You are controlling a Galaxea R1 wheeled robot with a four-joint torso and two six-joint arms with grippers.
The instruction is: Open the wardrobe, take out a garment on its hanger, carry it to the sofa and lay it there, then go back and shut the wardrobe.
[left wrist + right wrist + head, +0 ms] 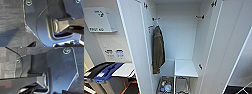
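A: White wardrobe (184, 37), both doors wide; olive-brown jacket (158, 50) hanging at nine o'clock inside.
B: Hands?
A: Can't tell, open or closed. Wrist views: grey carpet (11, 18).

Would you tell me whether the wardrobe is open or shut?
Open: the wardrobe shows its white interior, an olive-brown jacket hanging inside.

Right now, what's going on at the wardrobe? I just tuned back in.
The head view faces the wardrobe with both doors swung open. Inside, an olive-brown jacket hangs from a hook on the left wall, beside a white shelf lower down. Below it a box of small items sits on the wardrobe floor. No black top is hanging in there, and nothing is being handled in this view. A first aid cabinet is on the wall to the left. Both wrist views look down at dark floor.
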